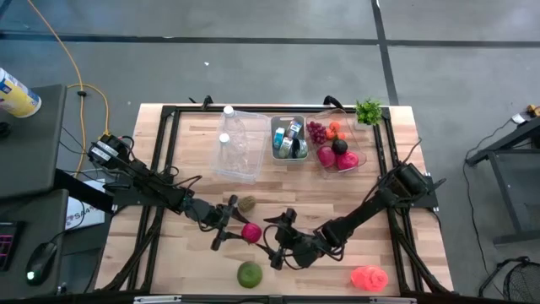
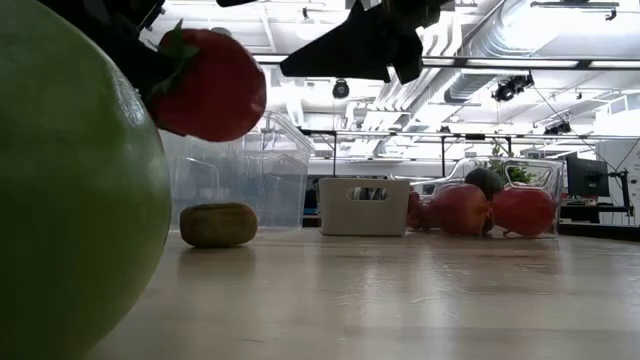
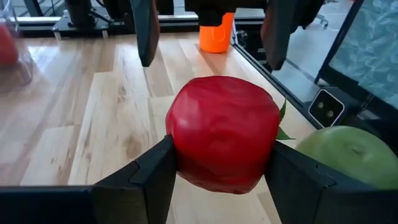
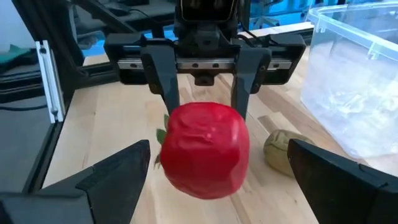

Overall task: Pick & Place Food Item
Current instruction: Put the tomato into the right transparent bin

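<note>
A red fruit [image 1: 251,231] with green leaves hangs above the table's middle near part, and my left gripper [image 1: 240,230] is shut on it. It sits in the middle of the left wrist view [image 3: 222,130] and floats clear of the wood in the low view [image 2: 205,85]. My right gripper [image 1: 274,243] stands open just to the fruit's right, facing it. Its two fingers [image 4: 118,174] are spread wide on this side of the fruit [image 4: 205,149] and touch nothing. My left gripper pinches the red fruit by its two opposite sides [image 3: 177,146] between its two fingers [image 3: 152,180]. The fingers come nearly level from the table's left. The fruit is lifted clear of the table, its leaves [image 4: 160,134] showing at one side.
A green apple [image 1: 249,274] lies near the front edge, just below the grippers. A brown kiwi [image 1: 246,203] rests behind them. At the back stand a clear tub [image 1: 236,143], a small grey bin [image 1: 288,139] and a clear tray of fruit [image 1: 337,150]. A pink item [image 1: 369,278] lies front right.
</note>
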